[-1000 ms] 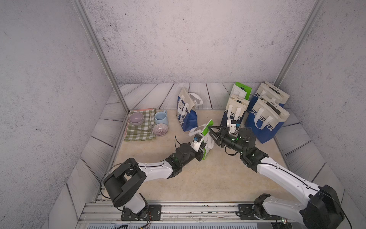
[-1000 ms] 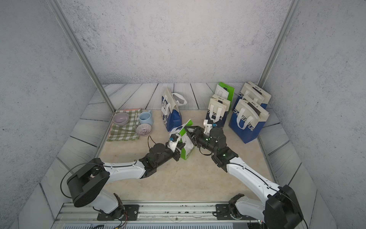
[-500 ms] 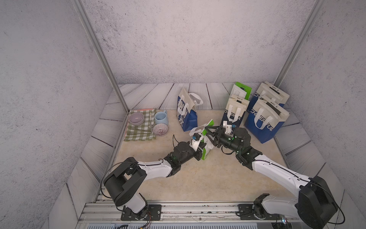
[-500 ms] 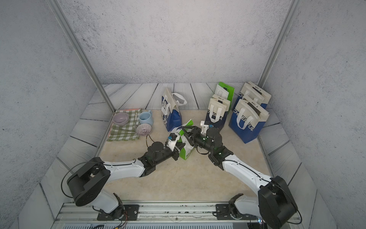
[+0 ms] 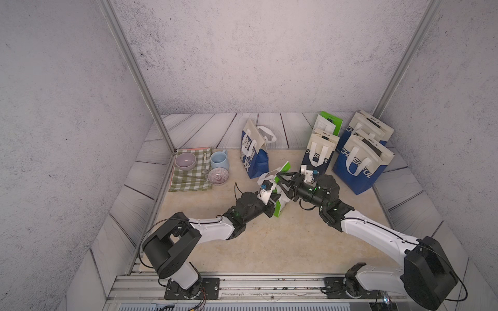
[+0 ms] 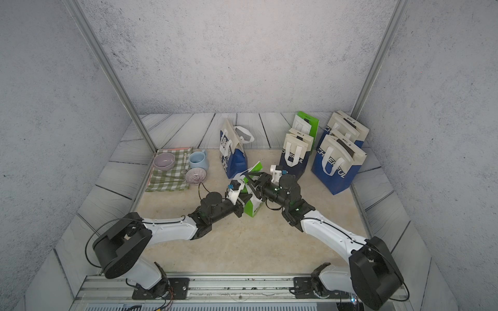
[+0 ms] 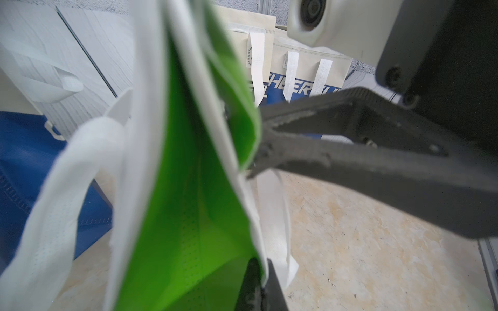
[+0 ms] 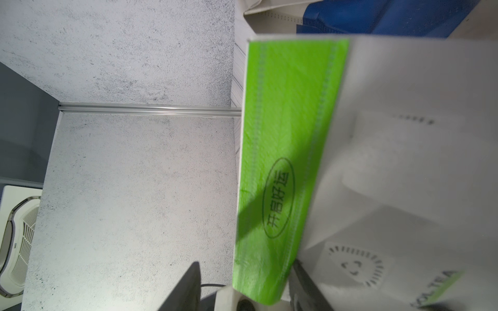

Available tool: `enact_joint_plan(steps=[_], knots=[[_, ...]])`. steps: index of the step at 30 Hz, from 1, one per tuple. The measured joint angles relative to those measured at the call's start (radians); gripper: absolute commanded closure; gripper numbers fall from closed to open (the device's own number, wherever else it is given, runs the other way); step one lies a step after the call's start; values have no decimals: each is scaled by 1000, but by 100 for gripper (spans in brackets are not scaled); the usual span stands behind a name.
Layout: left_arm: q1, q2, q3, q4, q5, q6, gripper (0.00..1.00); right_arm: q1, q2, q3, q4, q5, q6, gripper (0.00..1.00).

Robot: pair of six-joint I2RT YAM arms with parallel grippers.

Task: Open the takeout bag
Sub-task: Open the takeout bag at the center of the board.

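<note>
Status: small green-and-white non-woven takeout bag (image 5: 280, 206) stands mid-table on the beige mat (image 5: 269, 242), between the two arms, just in front of a blue-and-cream tote bag (image 5: 254, 161). Leans slightly, base on the mat.

Left gripper (image 7: 260, 280): clamped hard on the bag's white rim (image 7: 244, 199), near wall. Left wrist view shows the rim pinched in the jaws, green lining rising from there, white handle loop (image 7: 54, 188) hanging free beside it.

Right gripper (image 7: 256, 144): jaws partway apart, straddling the green top flap (image 8: 283, 161) of the opposite wall. Right wrist view: one finger (image 8: 304, 285) sits close against the flap's white side, the other stands clear of the green face. Nothing gripped on that side yet, as far as I can see.

Step, my read: left anchor is set, right is lining up its pinch on the far lip. Mouth already gapes partway, green inside showing, but not fully open.

Next move needs: right closes on the flap alone, not flap plus handle; then both arms draw apart, roughly level, so the walls separate and the gussets pop. Left must hold firm or the light bag just slides with the pull. Fabric looks soft, so a shallow bite could slip off.

Clutter: more blue-and-cream bags (image 5: 361, 164) behind the right arm, apart from the work; checked cloth (image 5: 188, 180) off left, not in play.
</note>
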Motion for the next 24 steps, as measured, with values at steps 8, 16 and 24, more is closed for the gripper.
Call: enact_joint_plan(steps=[8,16,24], knots=[[2,0,0,8,0,0,100,1,5,0,-1,1,10,74],[2,0,-2,10,0,0,100,1,5,0,-2,2,8,93],[2,0,-4,13,0,0,100,1,-2,0,-14,2,-3,100]])
